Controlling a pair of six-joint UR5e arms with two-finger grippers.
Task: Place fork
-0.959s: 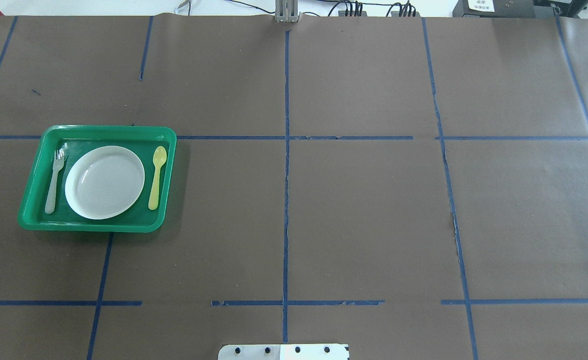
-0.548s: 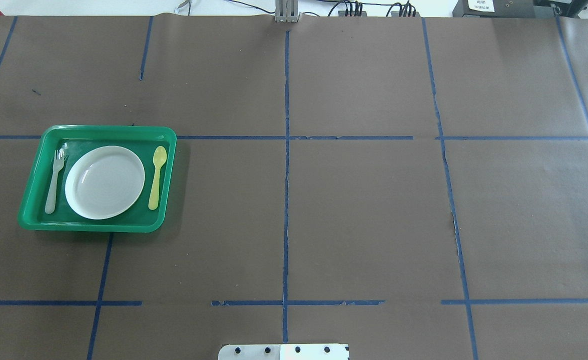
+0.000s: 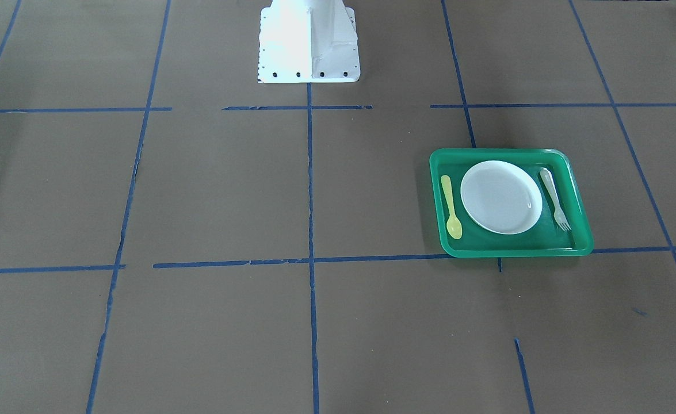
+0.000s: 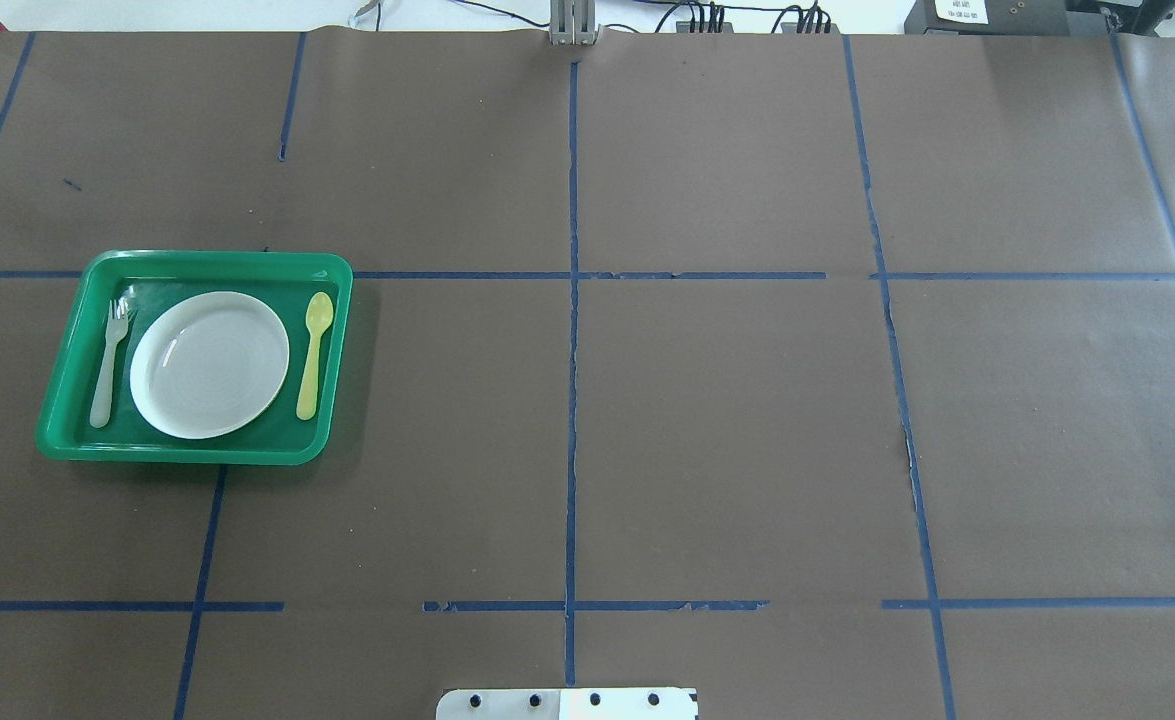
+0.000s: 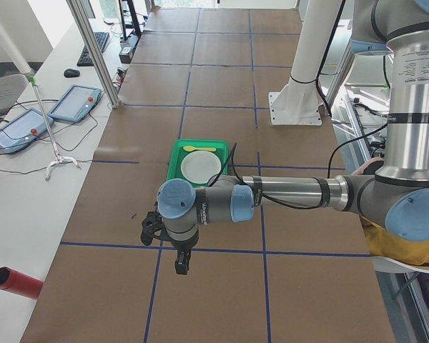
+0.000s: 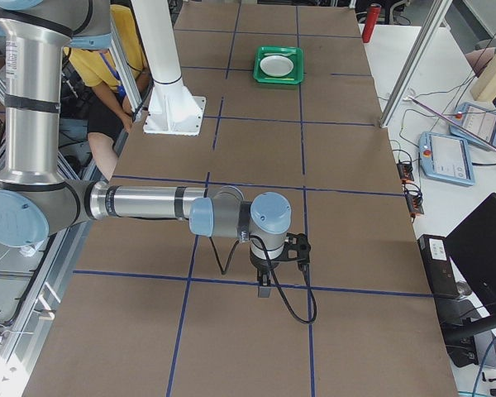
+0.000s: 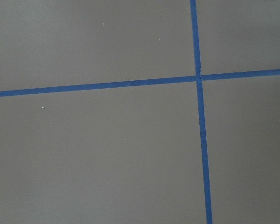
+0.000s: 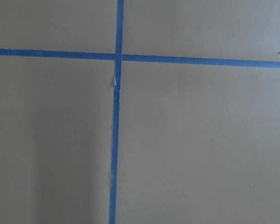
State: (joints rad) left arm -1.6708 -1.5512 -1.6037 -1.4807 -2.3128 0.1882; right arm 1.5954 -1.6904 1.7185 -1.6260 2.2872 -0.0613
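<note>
— Fork (image 4: 110, 362), small, of pale whitish-grey translucent plastic, short-tined: position?

— Flat on the floor of the green rectangular plastic tray (image 4: 197, 258), along the robot's-left side of the round white plate (image 4: 209, 365), just beside its rim; contact with the rim not resolvable. Tines toward the far edge of the table (image 4: 727, 430), handle toward the robot. Free of any grasp.

— Other contents of the tray?

— Plate at centre; small yellow plastic spoon (image 4: 313, 355) on the opposite side, roughly parallel to the fork, bowl likewise toward the far edge. Mirrored in the front-facing view: fork (image 3: 553, 198) right of the plate (image 3: 501, 196), spoon (image 3: 450, 207) left of it.

— Placement of the tray?

— On the brown paper-covered table, in the robot's left half, lying across one of the blue tape lines (image 4: 467, 275).

— Left gripper (image 5: 179, 268)?

— Pointed down above the table, on the camera's side of the tray (image 5: 173, 161) and well apart from it. Shown in the side view alone; jaws wide or narrow: cannot tell. Wrist view: brown paper and a tape crossing.

— Right gripper (image 6: 263, 291)?

— Likewise pointed down above the table, toward its opposite end, far from the tray (image 6: 279, 64). State of the jaws: cannot tell.
</note>
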